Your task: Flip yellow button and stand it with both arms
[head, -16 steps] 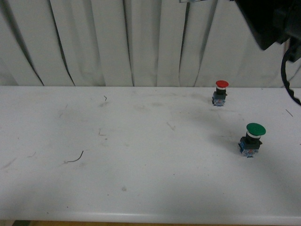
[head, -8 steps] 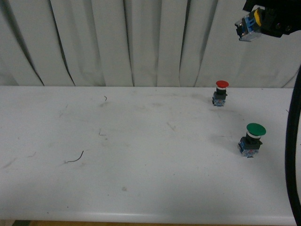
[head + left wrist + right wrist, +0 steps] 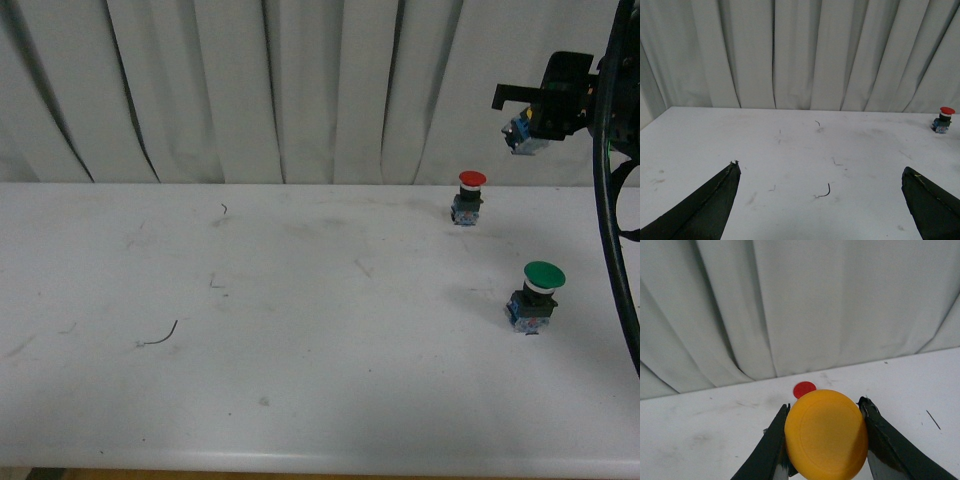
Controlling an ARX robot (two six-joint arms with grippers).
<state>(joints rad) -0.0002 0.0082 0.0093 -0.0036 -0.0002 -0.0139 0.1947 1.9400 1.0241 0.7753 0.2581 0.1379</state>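
Observation:
My right gripper hangs high in the air at the far right, above and in front of the red button, and is shut on the yellow button, of which only the grey-blue block shows in the front view. In the right wrist view the round yellow cap fills the space between the two black fingers of the right gripper. My left gripper is open and empty above the white table; only its two black fingertips show, and it is out of the front view.
A red-capped button stands upright at the back right of the table, seen also in the left wrist view and the right wrist view. A green-capped button stands nearer at the right. A white curtain hangs behind.
My right gripper with the yellow button has come down and slightly right from the top edge of the front view. One second ago the arm's black bulk filled the top right corner.

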